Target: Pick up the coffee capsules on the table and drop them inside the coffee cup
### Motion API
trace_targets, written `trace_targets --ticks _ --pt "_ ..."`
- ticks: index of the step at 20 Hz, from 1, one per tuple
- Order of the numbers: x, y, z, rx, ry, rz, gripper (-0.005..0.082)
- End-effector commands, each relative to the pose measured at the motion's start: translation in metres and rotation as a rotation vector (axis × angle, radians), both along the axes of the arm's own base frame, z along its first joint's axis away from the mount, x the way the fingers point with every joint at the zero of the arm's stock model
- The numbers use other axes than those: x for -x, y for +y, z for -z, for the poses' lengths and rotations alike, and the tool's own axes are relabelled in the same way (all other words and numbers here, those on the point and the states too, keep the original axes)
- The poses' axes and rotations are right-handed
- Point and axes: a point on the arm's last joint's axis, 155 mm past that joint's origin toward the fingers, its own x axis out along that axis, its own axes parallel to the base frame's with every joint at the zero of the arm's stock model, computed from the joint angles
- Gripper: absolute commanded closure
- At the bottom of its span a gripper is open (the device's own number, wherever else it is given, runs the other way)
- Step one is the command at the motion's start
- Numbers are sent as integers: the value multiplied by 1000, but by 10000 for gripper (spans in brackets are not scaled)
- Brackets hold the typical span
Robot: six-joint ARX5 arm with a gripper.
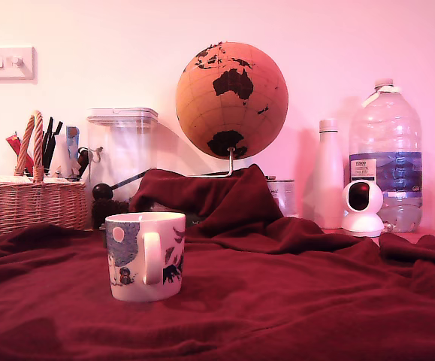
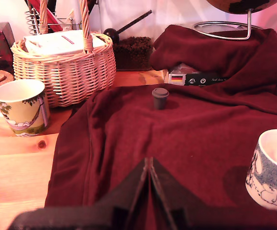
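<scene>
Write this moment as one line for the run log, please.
pincer: shut, empty, above red cloth | capsule: upright on cloth, untouched | cup: upright on cloth, contents unseen

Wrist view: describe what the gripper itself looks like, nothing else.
Only the gripper tip shows: two flat, matte black jaws, each tapering to a point, with thin pale inner edges along the seam between them. A broad black base spans the frame's foot. No cables or markings are visible.

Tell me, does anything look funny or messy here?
Nothing is spilled or broken. The odd bit is the red cloth: it is rumpled and climbs over boxes under the globe. One dark capsule stands alone on it, far from the coffee cup. The tool is shut and empty.
</scene>
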Motion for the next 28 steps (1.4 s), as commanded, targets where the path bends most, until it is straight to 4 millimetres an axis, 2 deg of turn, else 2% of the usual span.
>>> trace_targets --ticks 1,11,22,28 --pt "3 -2 4 5 -5 8 788" --pt "3 -5 2 12 -16 23 788" --pt "-4 -11 -34 74 -149 47 788" --pt "-17 -17 -17 99 -69 68 788"
